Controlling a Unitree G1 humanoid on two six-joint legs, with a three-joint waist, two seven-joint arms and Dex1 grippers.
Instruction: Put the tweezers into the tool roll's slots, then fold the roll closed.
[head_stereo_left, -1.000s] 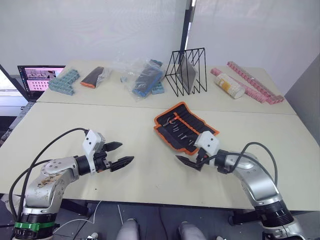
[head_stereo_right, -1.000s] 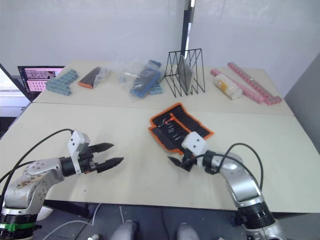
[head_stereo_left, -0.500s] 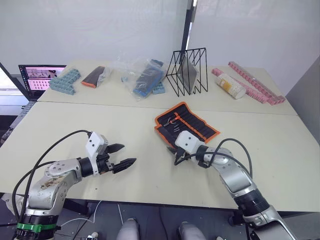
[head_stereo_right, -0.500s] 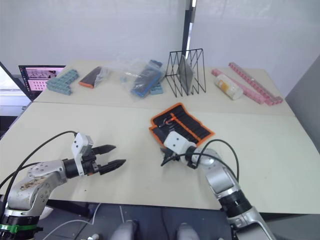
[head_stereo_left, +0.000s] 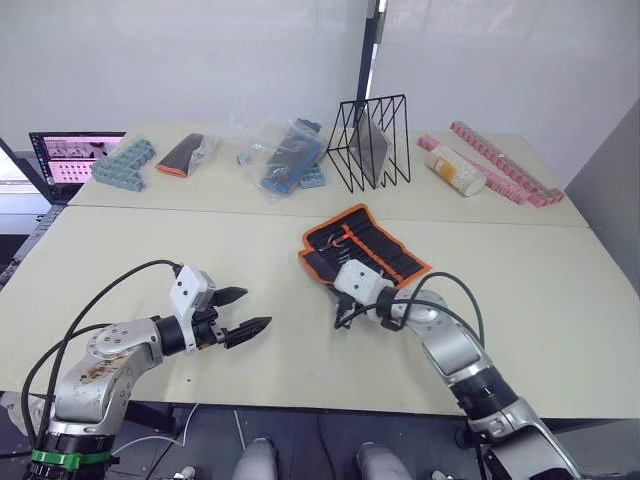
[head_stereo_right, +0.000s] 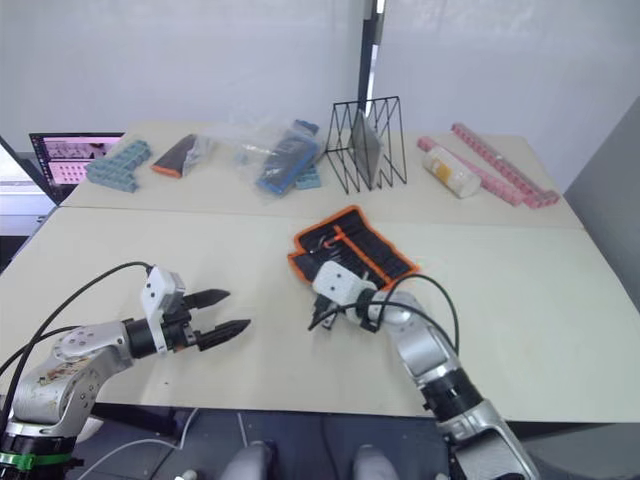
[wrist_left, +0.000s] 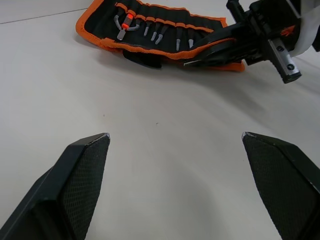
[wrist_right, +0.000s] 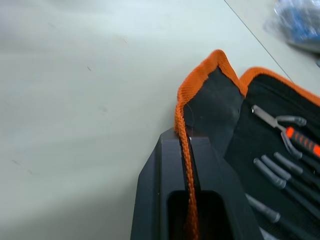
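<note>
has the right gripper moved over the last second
Yes. The right gripper has swung toward the robot's left along the near edge of the tool roll and is now shut on its orange trim.

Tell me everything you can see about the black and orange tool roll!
The tool roll is black fabric with orange trim. It lies open on the table, with thin tools tucked in its slots, one with an orange band. The right gripper is shut on its orange edge, lifting a corner flap. Behind it stands a black wire rack.
</note>
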